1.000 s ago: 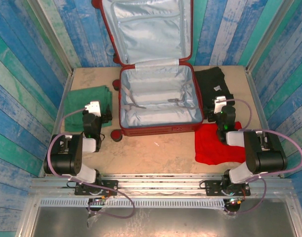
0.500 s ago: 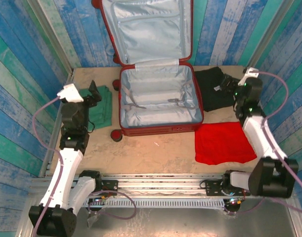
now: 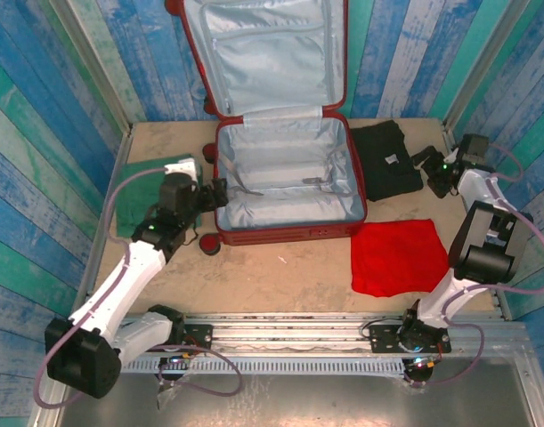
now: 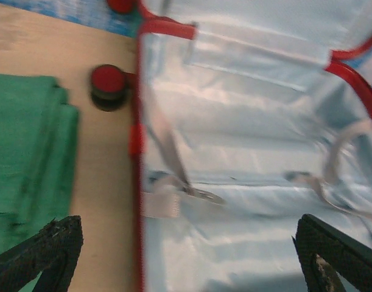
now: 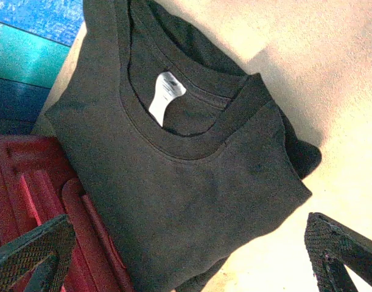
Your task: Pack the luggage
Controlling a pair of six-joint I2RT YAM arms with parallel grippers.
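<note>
Green folded cloth [image 3: 147, 191] lies at the table's left. The left gripper [image 3: 216, 194] hovers over the left rim of the luggage [image 3: 289, 182], jaws spread wide and empty. The luggage lies open mid-table, its lid upright. The right gripper [image 3: 429, 164], likewise wide and empty, faces a black shirt [image 3: 385, 160].

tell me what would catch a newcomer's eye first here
The open dark-red luggage dominates the middle of the table, lid raised against the blue plank wall, pale lining holding only its straps. Folded clothes flank it: a green cloth on the left, a black shirt on the right and a red cloth at the near right.
</note>
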